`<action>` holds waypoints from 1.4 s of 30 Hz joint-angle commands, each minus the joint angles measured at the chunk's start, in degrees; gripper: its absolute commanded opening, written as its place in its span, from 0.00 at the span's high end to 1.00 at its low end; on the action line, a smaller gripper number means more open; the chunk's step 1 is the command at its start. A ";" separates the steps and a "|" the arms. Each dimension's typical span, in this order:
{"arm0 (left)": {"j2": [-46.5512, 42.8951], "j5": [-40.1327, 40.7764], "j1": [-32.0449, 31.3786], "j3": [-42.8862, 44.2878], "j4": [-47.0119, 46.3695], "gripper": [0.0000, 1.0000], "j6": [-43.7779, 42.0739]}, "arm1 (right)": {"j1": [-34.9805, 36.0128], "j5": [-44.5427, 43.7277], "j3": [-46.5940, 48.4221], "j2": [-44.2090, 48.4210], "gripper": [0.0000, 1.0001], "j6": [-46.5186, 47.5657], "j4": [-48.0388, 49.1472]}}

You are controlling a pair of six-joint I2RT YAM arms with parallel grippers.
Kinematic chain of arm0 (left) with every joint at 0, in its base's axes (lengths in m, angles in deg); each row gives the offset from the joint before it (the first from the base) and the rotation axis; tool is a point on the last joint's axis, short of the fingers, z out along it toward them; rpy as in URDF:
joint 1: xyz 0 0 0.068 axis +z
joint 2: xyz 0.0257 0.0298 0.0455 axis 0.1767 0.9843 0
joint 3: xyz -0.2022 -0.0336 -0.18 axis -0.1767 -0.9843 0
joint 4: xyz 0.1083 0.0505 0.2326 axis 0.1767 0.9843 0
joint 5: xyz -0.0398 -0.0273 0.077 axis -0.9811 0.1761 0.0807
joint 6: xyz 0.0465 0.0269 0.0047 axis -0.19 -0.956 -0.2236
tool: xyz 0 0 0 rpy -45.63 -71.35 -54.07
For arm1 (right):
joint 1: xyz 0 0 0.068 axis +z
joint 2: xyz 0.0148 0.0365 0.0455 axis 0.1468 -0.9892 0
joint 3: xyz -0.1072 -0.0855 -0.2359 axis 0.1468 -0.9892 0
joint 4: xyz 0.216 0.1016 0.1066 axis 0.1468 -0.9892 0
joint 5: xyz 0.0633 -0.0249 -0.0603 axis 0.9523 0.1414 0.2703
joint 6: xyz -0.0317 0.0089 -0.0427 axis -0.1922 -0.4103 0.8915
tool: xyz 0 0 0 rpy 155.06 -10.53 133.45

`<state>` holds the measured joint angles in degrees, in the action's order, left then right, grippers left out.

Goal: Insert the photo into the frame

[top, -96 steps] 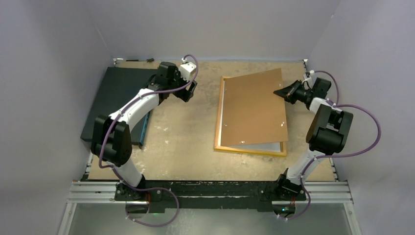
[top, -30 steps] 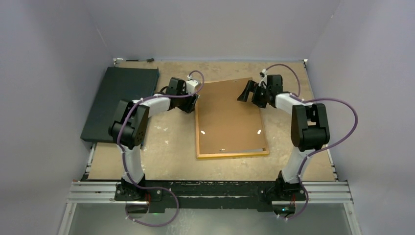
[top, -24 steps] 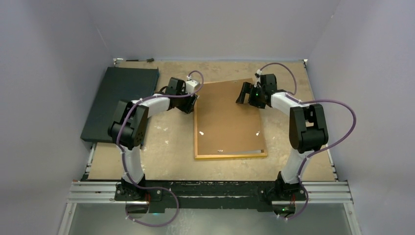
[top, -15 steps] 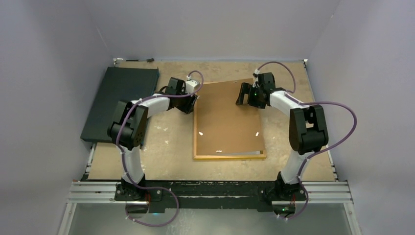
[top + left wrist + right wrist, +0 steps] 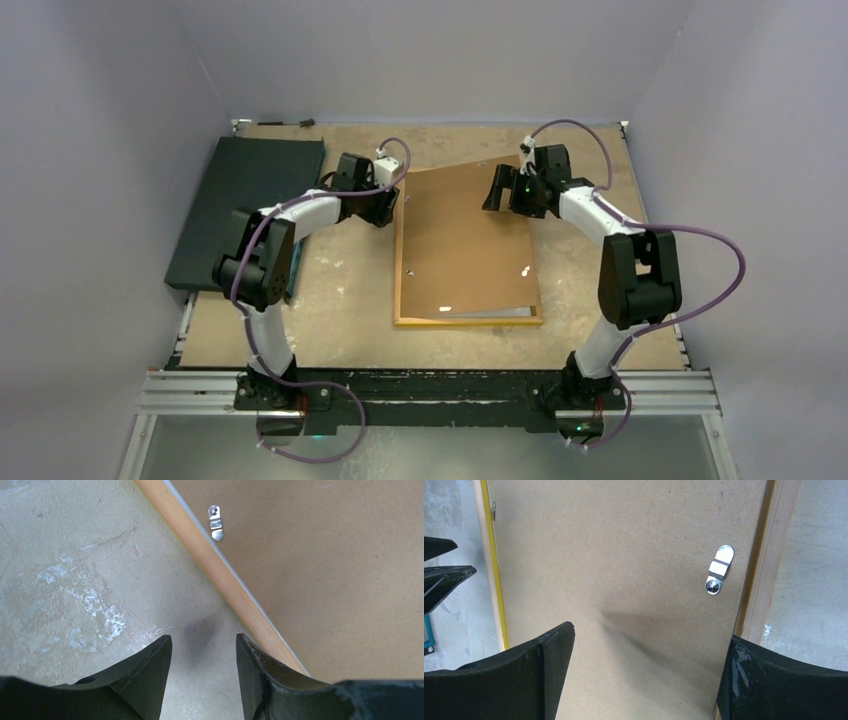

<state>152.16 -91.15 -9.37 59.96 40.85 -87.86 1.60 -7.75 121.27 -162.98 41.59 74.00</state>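
The frame (image 5: 465, 321) lies face down mid-table, wood-toned back up, with a thin yellow edge (image 5: 489, 555) showing. A brown backing board (image 5: 465, 240) lies on it, slightly askew. The photo is hidden. My left gripper (image 5: 385, 207) sits just off the frame's far left corner. In the left wrist view it (image 5: 202, 639) is open over bare table, the right fingertip (image 5: 255, 665) beside the wooden rail (image 5: 225, 585). My right gripper (image 5: 495, 192) hovers wide open above the board's far right part (image 5: 651, 632), holding nothing.
A dark flat slab (image 5: 240, 200) lies at the far left. Small metal turn clips (image 5: 719, 575) (image 5: 215, 522) sit on the frame's back along the board's edges. Grey walls enclose the table on three sides.
Over three seconds the frame and board slid from the right to mid-table and both grippers came to its far end. In the last second the frame straightened slightly and the left gripper drew back a little.
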 commanded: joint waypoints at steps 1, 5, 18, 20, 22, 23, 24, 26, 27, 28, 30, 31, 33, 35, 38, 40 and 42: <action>-2.98 -1.43 0.83 1.52 0.62 0.51 -0.85 | -1.24 2.83 -0.62 4.41 0.01 0.86 -1.10; -3.17 -1.49 0.92 1.74 0.86 0.51 -0.65 | -1.60 3.36 -0.53 4.44 0.01 1.40 -1.81; -2.01 -1.82 0.87 0.21 -0.34 0.54 -0.32 | -0.68 0.58 1.45 4.14 0.01 2.63 -3.44; -2.02 -2.09 0.93 0.18 -0.53 0.54 -0.16 | -0.62 -0.06 1.23 4.47 0.01 2.57 -3.60; -2.01 -2.33 0.85 0.27 -0.75 0.54 -0.02 | 0.08 -0.13 1.23 4.12 0.01 2.22 -3.21; -1.90 -2.38 0.91 0.31 -1.02 0.54 0.14 | 0.59 -0.04 1.53 3.64 0.01 2.08 -3.14; -1.75 -2.48 0.91 0.35 -1.11 0.54 0.36 | 1.28 -0.07 1.92 3.09 0.01 2.12 -3.19; -1.28 -2.65 0.85 0.22 -1.42 0.54 0.53 | 2.52 -0.76 3.15 2.09 0.01 2.03 -3.51; -0.93 -2.75 0.83 0.13 -1.57 0.54 0.60 | 3.05 -1.18 3.72 1.73 0.01 1.99 -3.60; -0.44 -2.81 0.83 0.08 -1.69 0.55 0.61 | 3.39 -1.68 4.33 1.47 0.01 2.00 -3.90; 0.44 -2.56 0.87 0.00 -1.67 0.55 0.60 | 3.58 -2.85 4.99 1.35 0.01 2.27 -4.61; 0.58 -2.43 0.79 -0.08 -1.71 0.55 0.55 | 3.58 -3.58 4.98 1.60 0.01 2.46 -4.82; 0.62 -2.42 0.82 -0.39 -2.11 0.55 0.55 | 3.62 -4.80 5.13 2.14 0.01 3.00 -5.62; 0.40 -2.41 0.83 -0.45 -2.12 0.55 0.53 | 3.58 -5.89 5.30 2.29 0.01 3.21 -6.35; -0.13 -2.41 0.84 -0.30 -2.00 0.56 0.50 | 3.85 -8.10 6.41 1.85 0.01 3.48 -8.22; -0.51 -2.41 0.79 -0.26 -1.84 0.56 0.30 | 4.27 -9.90 7.24 1.41 0.01 3.83 -9.65; -0.89 -2.40 0.83 -0.43 -1.73 0.56 0.25 | 4.37 -11.44 7.47 1.39 0.01 3.95 -10.39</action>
<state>152.23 -92.46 -8.85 59.94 40.65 -87.80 5.07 -15.22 125.16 -161.71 44.21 66.07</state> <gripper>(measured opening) 0.444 0.987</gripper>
